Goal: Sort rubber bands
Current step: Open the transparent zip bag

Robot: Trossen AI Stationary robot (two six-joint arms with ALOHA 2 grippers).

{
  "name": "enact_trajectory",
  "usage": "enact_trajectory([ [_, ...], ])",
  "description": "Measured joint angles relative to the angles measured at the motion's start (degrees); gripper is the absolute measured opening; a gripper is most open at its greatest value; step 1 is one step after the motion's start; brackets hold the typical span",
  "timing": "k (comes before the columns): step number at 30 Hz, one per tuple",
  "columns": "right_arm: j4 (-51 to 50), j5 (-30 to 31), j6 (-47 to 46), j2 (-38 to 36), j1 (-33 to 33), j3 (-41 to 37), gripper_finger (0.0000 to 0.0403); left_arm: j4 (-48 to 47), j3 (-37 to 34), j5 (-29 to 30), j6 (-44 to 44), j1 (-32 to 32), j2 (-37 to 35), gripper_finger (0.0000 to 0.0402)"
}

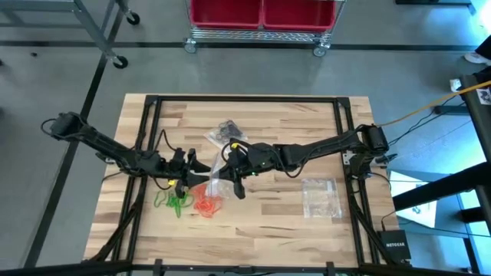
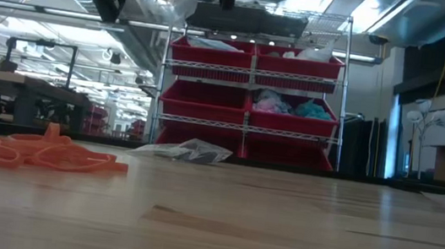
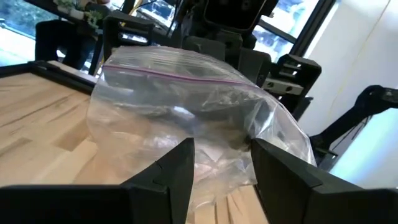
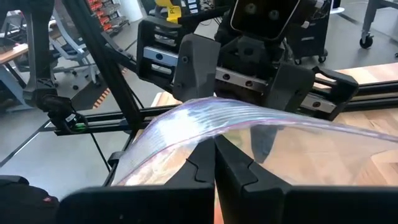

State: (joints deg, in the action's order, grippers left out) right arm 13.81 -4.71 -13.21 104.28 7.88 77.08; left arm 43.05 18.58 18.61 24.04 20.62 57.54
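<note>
My right gripper [image 1: 230, 178] [image 4: 214, 155] is shut on a clear zip bag [image 1: 209, 178] [image 3: 186, 118], held up over the table's middle. My left gripper [image 1: 192, 163] [image 3: 224, 168] faces it from the table's left, open, with the bag's near part just beyond and between its fingers. Below, a pile of green rubber bands [image 1: 175, 202] and a pile of orange-red ones [image 1: 207, 204] [image 2: 40, 153] lie loose on the wood. Black rubber bands lie in another clear bag [image 1: 228, 130] farther back. My right gripper pinches the bag's zip edge [image 4: 214, 134] between its two shut fingers, coming nearly level from the table's right. The bag is lifted clear of the table and billows toward the left gripper. My left gripper: I cannot tell whether its open fingers [image 3: 180, 168] touch the bag.
A further clear bag [image 1: 321, 195] lies flat at the right of the table. The black frame rails [image 1: 153, 100] run around the tabletop. A wire shelf with red bins [image 2: 253, 86] stands beyond the far edge.
</note>
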Motion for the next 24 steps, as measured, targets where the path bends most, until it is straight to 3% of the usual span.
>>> enact_trajectory([
  [8, -0.6, -0.9, 0.0, 0.0, 0.0, 0.0, 0.0000, -6.8, 0.0, -2.1, -1.9, 1.2, -2.7, 0.0155],
  [15, -0.7, -0.9, 0.0, 0.0, 0.0, 0.0, 0.0000, -7.1, 0.0, -2.2, -3.9, 2.1, -7.1, 0.0155],
  [24, -0.2, -0.9, 0.0, 0.0, 0.0, 0.0, 0.0000, 0.3, 0.0, -2.1, -4.3, 1.0, -1.6, 0.0155],
])
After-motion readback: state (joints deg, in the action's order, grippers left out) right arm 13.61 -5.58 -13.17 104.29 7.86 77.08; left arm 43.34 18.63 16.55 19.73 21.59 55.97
